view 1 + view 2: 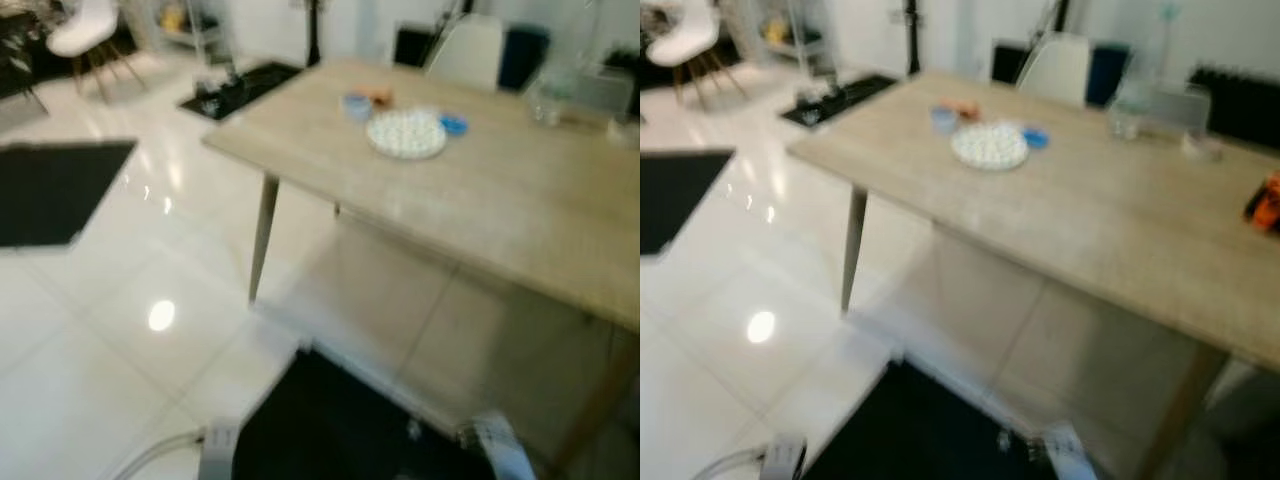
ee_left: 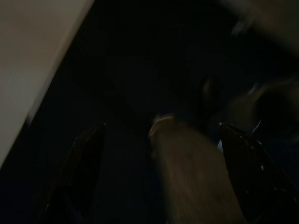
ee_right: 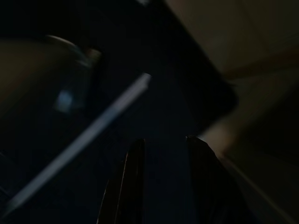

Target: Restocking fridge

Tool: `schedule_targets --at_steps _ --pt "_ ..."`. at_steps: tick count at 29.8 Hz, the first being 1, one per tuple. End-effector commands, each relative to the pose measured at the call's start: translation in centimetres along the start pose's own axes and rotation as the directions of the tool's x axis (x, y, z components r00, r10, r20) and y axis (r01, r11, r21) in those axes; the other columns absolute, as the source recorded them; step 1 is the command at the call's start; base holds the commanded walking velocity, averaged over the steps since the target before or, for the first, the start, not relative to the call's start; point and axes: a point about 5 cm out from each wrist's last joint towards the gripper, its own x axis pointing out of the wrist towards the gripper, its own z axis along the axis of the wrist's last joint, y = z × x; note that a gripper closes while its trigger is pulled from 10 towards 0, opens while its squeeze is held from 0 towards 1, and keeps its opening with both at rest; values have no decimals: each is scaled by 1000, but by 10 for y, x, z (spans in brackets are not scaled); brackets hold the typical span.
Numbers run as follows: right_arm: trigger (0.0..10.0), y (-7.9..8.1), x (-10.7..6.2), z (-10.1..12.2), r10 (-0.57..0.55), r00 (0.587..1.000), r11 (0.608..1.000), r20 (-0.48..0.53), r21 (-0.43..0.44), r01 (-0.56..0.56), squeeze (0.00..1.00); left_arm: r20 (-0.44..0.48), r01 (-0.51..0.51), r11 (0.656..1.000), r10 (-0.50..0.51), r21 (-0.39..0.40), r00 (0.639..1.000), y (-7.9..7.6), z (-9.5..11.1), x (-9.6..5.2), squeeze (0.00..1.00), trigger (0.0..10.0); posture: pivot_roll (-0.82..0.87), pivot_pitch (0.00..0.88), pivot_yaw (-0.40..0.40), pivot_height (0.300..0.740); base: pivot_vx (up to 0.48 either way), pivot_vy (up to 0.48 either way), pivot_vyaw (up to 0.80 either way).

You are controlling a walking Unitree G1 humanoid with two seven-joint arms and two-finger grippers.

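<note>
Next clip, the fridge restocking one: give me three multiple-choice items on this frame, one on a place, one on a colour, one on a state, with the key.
1. Where does the white egg tray sit?
A. on the wooden table
B. on the floor
C. on a chair

2. What colour is the small item beside the tray, on the side toward the clear containers?
A. red
B. blue
C. black

3. How do the left gripper fingers stand?
A. shut together
B. gripping a bottle
C. spread apart

Key: 1 A, the tray rests on the tabletop; 2 B, it shows blue; 3 C, the left wrist view shows a wide gap between the two fingers.
</note>
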Motion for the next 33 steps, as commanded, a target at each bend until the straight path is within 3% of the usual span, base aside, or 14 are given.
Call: schedule_targets --at_steps 1,17,23,30,33 --pt "10000 7 1 3 13 1000 1000 9 11 -13 0 -39 -6 1000 5 -17 999 1 -13 -3 0 10000 1 0 -12 740 379 0 -769" --pt "10000 7 1 2 11 1000 1000 11 10 -11 0 -42 0 1000 0 -11 999 -2 -12 -2 0 10000 -5 0 -10 740 378 0 -769" --pt "10000 7 1 3 8 1000 1000 19 12 -8 0 -25 -17 999 16 -34 1000 0 -10 -2 0 10000 -5 0 -10 740 0 0 0" --pt "10000 8 1 4 12 1000 1000 23 10 -12 0 -35 -45 999 46 10 998 4 -9 -2 0 10000 -3 0 -11 740 0 -452 0" --pt "10000 8 1 4 13 1000 1000 24 8 -13 0 -11 -80 996 80 -31 997 8 -5 -3 0 10000 -3 0 -11 740 0 -140 0"
